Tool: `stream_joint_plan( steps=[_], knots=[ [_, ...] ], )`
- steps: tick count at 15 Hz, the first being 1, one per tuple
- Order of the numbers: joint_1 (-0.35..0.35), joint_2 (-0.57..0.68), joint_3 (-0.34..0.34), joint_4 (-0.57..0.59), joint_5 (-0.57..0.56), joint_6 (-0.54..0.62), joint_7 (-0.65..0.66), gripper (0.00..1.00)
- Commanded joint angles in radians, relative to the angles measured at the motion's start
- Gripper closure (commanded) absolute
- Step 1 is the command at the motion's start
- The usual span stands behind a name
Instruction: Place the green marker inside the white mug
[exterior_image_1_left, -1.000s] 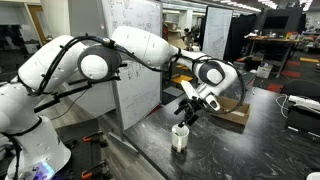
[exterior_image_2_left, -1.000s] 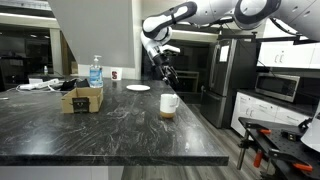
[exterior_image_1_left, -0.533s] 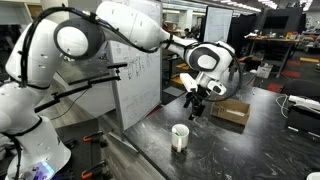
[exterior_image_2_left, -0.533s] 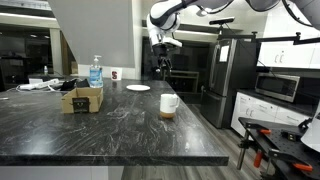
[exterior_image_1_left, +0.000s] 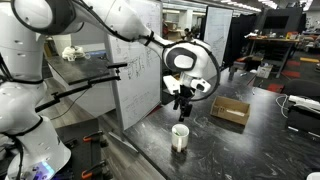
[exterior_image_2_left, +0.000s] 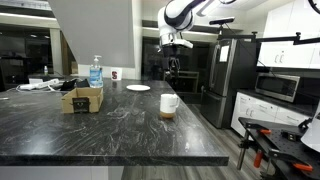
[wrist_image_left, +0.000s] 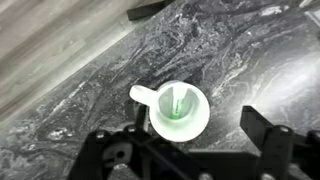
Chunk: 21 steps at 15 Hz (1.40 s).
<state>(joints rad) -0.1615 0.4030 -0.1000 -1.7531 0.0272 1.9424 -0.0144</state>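
One marker (wrist_image_left: 178, 103) in mug (wrist_image_left: 153, 119), wrist view only

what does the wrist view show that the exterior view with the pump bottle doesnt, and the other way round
Only the wrist view: it looks straight down into the white mug, where the green marker sits inside. Only the exterior view: the gripper hanging well above the mug, plus the cardboard box, pump bottle and plate. Both: the mug standing upright on the dark counter.
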Motion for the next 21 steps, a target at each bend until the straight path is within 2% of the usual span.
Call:
stream_joint_plan(
  steps=[1,5,8,21],
  knots=[
    [0.040,-0.176,-0.005,-0.265,-0.073,0.127,-0.003,0.00],
    [0.067,-0.299,0.008,-0.465,-0.121,0.181,-0.004,0.00],
    [0.078,-0.340,0.013,-0.531,-0.136,0.192,0.014,0.00],
    [0.076,-0.354,0.009,-0.549,-0.135,0.177,0.021,0.00]
  ],
)
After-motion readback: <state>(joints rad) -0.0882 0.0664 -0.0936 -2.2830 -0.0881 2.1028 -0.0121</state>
